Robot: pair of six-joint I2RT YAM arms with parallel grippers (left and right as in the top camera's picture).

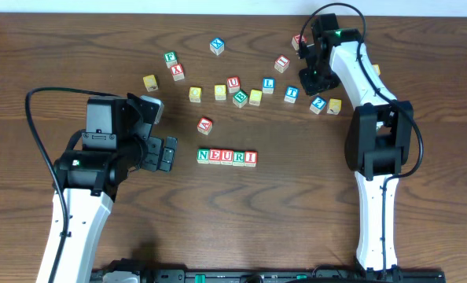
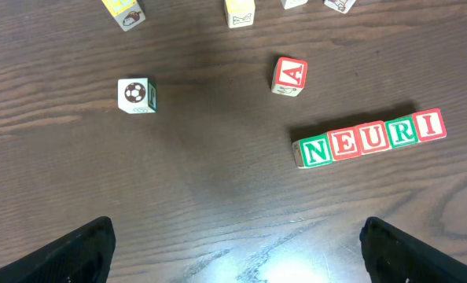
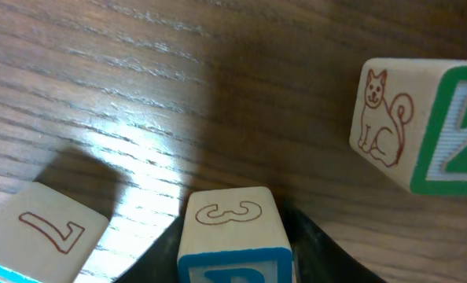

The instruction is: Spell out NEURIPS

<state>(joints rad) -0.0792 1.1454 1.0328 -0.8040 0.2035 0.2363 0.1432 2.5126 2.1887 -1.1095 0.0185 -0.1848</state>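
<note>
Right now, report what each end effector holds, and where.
Left end effector: nothing, open. Right end effector: it straddles the side faces of the cube marked 3; whether it already has a firm grip cannot be told.

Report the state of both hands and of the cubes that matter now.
left hand: open, empty
right hand: around the cube marked 3, grip unclear
cube marked 3: inside the right hand
NEURI row: five cubes touching, letters up, two letters short
A cube: loose, apart from the row

A cube [image 1: 205,124] behind NEURI row [image 1: 227,157]
</note>
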